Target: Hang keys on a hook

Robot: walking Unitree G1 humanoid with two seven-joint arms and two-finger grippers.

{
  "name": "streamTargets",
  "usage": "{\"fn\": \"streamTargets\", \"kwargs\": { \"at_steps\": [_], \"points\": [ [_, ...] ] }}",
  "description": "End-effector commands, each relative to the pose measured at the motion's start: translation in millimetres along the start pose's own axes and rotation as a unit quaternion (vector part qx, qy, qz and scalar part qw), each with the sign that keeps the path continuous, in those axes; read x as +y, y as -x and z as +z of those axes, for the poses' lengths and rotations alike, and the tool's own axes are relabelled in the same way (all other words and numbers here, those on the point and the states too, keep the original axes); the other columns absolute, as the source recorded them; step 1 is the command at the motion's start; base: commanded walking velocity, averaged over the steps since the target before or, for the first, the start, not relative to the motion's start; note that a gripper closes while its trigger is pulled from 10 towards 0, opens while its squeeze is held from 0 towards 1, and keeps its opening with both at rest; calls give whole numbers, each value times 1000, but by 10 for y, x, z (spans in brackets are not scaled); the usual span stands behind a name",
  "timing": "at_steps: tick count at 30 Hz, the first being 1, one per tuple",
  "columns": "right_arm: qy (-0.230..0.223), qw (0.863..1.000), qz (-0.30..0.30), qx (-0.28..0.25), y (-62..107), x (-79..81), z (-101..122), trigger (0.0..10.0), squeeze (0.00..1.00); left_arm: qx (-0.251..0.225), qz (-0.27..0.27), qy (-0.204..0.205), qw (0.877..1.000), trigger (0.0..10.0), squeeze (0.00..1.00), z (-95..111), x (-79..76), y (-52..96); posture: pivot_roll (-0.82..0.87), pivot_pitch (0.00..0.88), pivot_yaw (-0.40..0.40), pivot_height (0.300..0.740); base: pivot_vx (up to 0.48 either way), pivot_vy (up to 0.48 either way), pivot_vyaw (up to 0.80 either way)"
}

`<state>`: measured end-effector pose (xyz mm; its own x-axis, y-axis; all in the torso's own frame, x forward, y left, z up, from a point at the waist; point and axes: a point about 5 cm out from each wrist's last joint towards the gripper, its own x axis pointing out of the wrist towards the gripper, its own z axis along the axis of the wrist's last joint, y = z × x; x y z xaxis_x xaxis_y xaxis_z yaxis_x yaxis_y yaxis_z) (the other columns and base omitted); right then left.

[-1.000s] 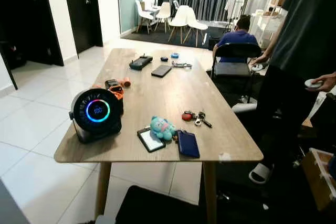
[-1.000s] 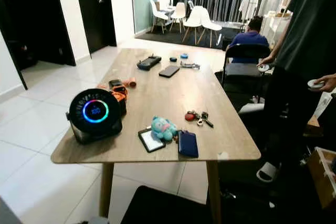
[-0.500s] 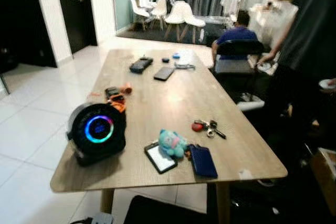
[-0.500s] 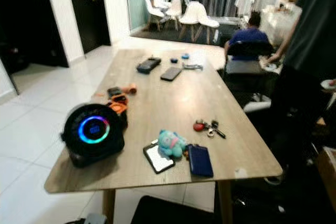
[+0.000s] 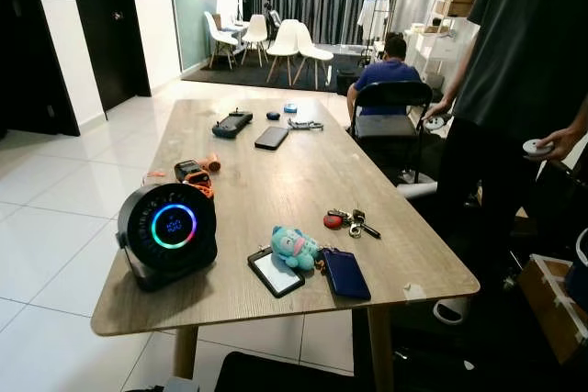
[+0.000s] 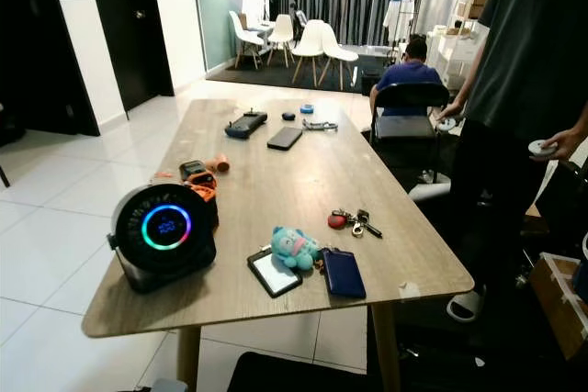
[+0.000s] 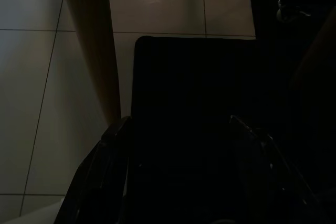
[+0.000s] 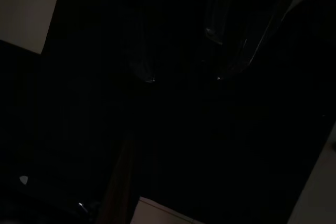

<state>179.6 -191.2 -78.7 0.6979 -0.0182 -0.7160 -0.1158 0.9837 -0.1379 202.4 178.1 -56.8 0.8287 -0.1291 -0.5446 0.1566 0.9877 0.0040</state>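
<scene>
A bunch of keys (image 5: 354,222) with a round red fob (image 5: 333,221) lies on the long wooden table (image 5: 303,172), toward its right edge and a little back from the near end. Nothing touches the keys. In the left wrist view my left gripper (image 7: 176,121) hangs low over pale floor tiles, open, with two dark fingers (image 7: 102,166) apart and a black shape behind them. The right wrist view is almost black; my right arm is moving in the shade.
A round black device with a glowing ring (image 5: 168,231), a teal plush (image 5: 292,247), a card holder (image 5: 276,272) and a blue wallet (image 5: 344,273) crowd the near end. A person (image 5: 519,89) stands at the table's right side. Another person sits on a chair (image 5: 390,103) behind.
The head camera has shifted and steadied, so the table sits differently in the picture and is sharp again. The keys and the other things on the table lie where they were.
</scene>
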Motion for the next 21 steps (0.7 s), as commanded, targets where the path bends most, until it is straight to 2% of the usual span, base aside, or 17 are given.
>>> {"fn": "streamTargets", "kwargs": {
  "at_steps": [1, 12, 21],
  "points": [
    [4, 1000, 0, 7, 13, -9, -41, 10000, 0, 10, 2, 7, 1000, 10000, 0, -63, -4, 28, 52, 31, -35, 740, 0, 0, 0],
    [5, 1000, 0, 8, 17, -13, -49, 10000, 0, 3, -11, -10, 1000, 10000, 0, -52, -28, 32, 51, 32, -34, 740, 0, 0, 0],
    [6, 1000, 0, 8, 15, -12, -44, 10000, 0, 5, -15, -15, 1000, 10000, 0, -55, -40, 29, 52, 31, -32, 740, 0, -475, 0]
  ]
}}
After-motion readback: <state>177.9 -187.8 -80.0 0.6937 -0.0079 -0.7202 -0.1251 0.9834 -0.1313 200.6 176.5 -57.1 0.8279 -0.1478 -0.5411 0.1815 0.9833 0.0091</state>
